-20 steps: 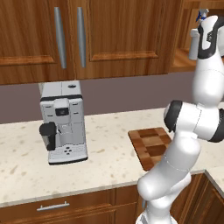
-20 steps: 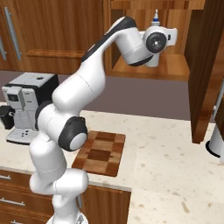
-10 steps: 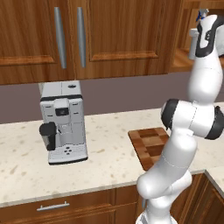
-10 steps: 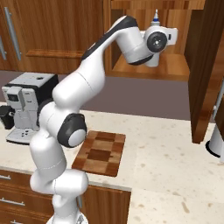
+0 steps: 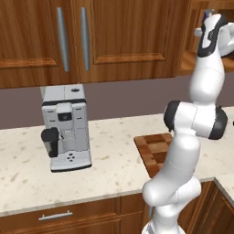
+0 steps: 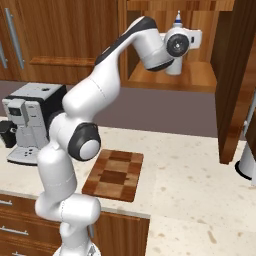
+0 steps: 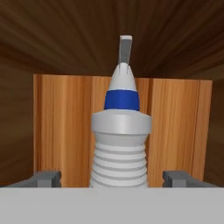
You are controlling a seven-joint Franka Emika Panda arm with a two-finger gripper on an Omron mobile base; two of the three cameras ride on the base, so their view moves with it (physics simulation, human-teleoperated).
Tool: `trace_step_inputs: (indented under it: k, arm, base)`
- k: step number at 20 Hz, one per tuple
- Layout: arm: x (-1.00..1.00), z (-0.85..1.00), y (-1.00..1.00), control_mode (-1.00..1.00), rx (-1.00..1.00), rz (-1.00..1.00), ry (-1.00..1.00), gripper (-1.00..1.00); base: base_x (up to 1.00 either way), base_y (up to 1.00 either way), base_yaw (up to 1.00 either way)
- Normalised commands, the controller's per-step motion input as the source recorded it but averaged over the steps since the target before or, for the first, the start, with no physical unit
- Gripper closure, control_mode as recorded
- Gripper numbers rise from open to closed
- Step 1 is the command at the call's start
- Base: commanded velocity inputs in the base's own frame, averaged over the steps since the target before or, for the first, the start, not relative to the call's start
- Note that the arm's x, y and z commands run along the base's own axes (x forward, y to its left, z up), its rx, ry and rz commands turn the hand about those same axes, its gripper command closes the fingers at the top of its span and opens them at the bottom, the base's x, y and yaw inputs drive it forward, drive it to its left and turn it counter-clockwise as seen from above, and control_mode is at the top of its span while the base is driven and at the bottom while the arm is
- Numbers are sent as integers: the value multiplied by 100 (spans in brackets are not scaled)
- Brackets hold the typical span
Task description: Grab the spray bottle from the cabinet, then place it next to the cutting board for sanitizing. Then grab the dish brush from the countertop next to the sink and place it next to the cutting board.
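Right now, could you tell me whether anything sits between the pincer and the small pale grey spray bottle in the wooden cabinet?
Nothing visible does. In the hand view, the pale grey spray bottle stands directly between the pincer tips, both apart from it.

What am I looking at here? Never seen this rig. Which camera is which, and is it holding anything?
A white robot arm in a rendered kitchen. Two pictures come from cameras on its base, behind it to left and right; the third looks along its hand. The gripper is up inside the open wall cabinet, with the spray bottle standing between its fingertips. The jaws stand wide, with gaps on both sides of the bottle, so nothing is gripped yet. On the countertop below are a chequered cutting board and a coffee machine.
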Motion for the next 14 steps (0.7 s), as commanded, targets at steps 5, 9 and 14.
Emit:
trace_step_inputs:
  k: [5, 9, 14]
  arm:
    - [10, 0, 0, -100, 0, 0, 1, 100]
    - [0, 0, -1, -100, 0, 0, 3, 100]
    - [0, -2, -1, -100, 7, 0, 13, 100]
  base:
    - [0, 0, 0]
    - [0, 0, 0]
    - [0, 0, 0]
